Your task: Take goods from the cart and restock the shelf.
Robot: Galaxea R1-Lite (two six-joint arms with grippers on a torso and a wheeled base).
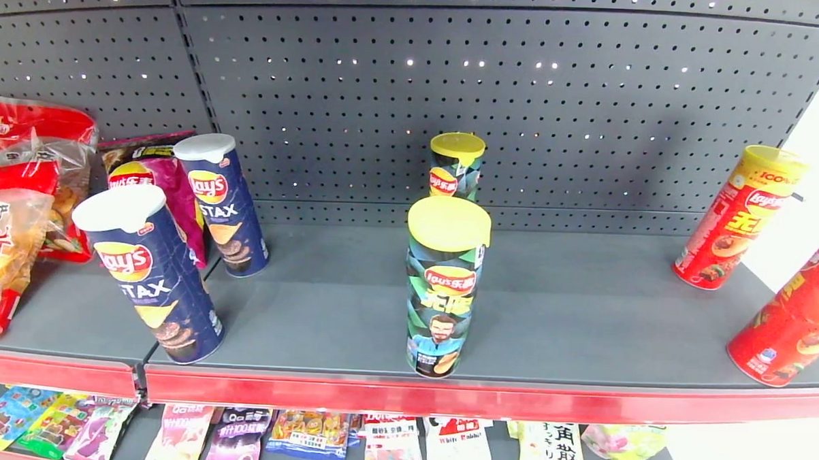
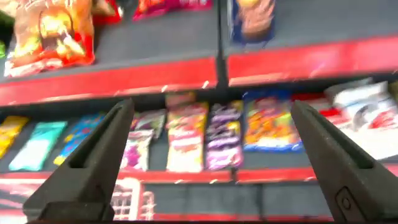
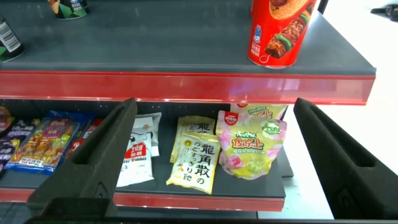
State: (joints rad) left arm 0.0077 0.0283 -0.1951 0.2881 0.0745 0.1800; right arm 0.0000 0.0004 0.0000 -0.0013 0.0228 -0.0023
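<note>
The grey shelf (image 1: pixel 570 310) carries upright chip cans: two navy ones (image 1: pixel 150 273) at the left, two green ones with yellow lids (image 1: pixel 444 286) in the middle and two red ones (image 1: pixel 737 217) at the right. My left gripper (image 2: pixel 211 168) is open with nothing between its fingers; it faces the lower shelf's snack packets (image 2: pixel 186 134), below the red shelf edge (image 2: pixel 112 81). My right gripper (image 3: pixel 214 165) is also open and holds nothing. It faces the packets (image 3: pixel 252 149) under the shelf's right end, where a red can (image 3: pixel 280 31) stands near the front edge.
Snack bags (image 1: pixel 15 196) crowd the shelf's left end. A perforated grey back panel (image 1: pixel 496 97) closes the rear. Bare shelf lies between the green and red cans. Below, the lower shelf (image 1: pixel 320 434) holds a row of small packets. The shelf ends at the right (image 3: pixel 367 68).
</note>
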